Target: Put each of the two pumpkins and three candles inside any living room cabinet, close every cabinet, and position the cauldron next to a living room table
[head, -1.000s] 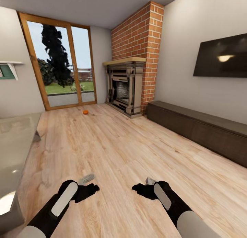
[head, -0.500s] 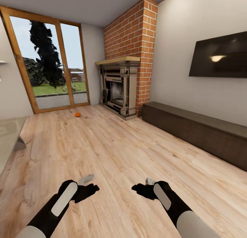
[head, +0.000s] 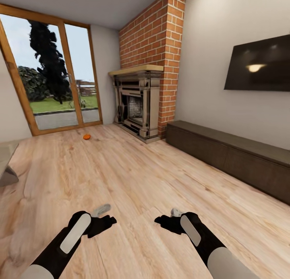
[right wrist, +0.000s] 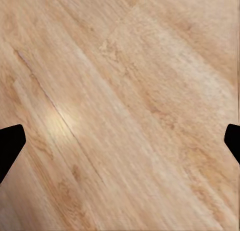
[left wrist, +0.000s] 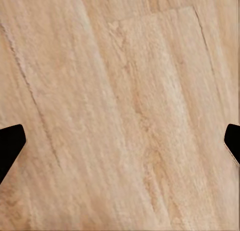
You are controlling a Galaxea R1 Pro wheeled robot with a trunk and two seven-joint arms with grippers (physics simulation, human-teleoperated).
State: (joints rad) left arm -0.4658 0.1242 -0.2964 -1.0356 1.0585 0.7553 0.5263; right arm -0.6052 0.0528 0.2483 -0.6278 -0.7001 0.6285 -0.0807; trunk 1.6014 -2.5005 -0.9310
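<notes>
One small orange pumpkin [head: 86, 137] lies on the wood floor far ahead, near the glass doors. The long low dark-brown cabinet [head: 233, 154] runs along the right wall under the TV, with its fronts shut. A corner of the grey table [head: 4, 152] shows at the left edge. My left gripper [head: 105, 221] and right gripper [head: 163, 220] hang low over bare floor, far from the pumpkin. In the wrist views, the left gripper [left wrist: 120, 146] and the right gripper [right wrist: 120, 146] are open, with only floorboards between the fingers. The candles and the other pumpkin are out of view.
A brick chimney with a stone fireplace [head: 139, 106] stands in the far corner, left of the cabinet's end. Wood-framed glass doors [head: 52, 89] fill the back wall. A dark TV [head: 259, 63] hangs on the right wall. Open wood floor [head: 133, 170] stretches ahead.
The whole picture has slid left, so the camera has turned right: the table has nearly left the frame and the pumpkin sits further left. Both arms keep their pose.
</notes>
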